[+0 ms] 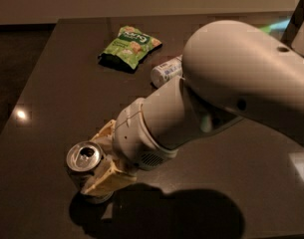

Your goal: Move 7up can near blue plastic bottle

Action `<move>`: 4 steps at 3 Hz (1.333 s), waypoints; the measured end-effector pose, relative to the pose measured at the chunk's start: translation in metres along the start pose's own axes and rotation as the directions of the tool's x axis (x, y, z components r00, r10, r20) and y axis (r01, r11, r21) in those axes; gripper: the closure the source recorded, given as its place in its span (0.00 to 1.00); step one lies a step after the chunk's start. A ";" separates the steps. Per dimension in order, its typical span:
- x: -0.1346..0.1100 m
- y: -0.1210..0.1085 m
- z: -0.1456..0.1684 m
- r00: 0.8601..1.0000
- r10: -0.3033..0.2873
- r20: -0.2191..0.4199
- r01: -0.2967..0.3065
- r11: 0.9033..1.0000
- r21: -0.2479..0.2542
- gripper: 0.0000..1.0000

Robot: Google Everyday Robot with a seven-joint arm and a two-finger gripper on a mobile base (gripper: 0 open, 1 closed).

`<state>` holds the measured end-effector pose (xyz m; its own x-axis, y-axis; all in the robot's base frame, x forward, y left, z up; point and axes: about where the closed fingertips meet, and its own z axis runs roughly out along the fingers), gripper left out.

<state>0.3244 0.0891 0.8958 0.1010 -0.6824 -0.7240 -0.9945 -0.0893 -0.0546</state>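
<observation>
Closing its fingers around the 7up can (83, 156), the gripper (91, 164) sits low over the table (52, 83).

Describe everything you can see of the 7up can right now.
The 7up can is a small aluminium can with a silver top and a dark opening, its sides mostly in shadow. It stands roughly upright on the dark table near the front-left corner, and the gripper is closing around its sides.

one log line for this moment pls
grasp | gripper on near side of table, closing on can | can upright on table | bottle lying apart from can, beside snack bag
</observation>
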 end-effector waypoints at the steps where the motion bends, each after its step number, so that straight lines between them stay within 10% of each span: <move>1: 0.005 -0.019 -0.017 0.999 0.049 0.013 -0.049 0.998 0.039 0.73; 2: 0.017 -0.059 -0.046 0.992 0.128 0.022 -0.130 0.985 0.114 0.96; 4: 0.061 -0.153 -0.109 0.957 0.290 0.030 -0.285 0.910 0.301 1.00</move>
<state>0.4861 -0.0181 0.9351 -0.1924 -0.6569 -0.7291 -0.9420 0.3318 -0.0503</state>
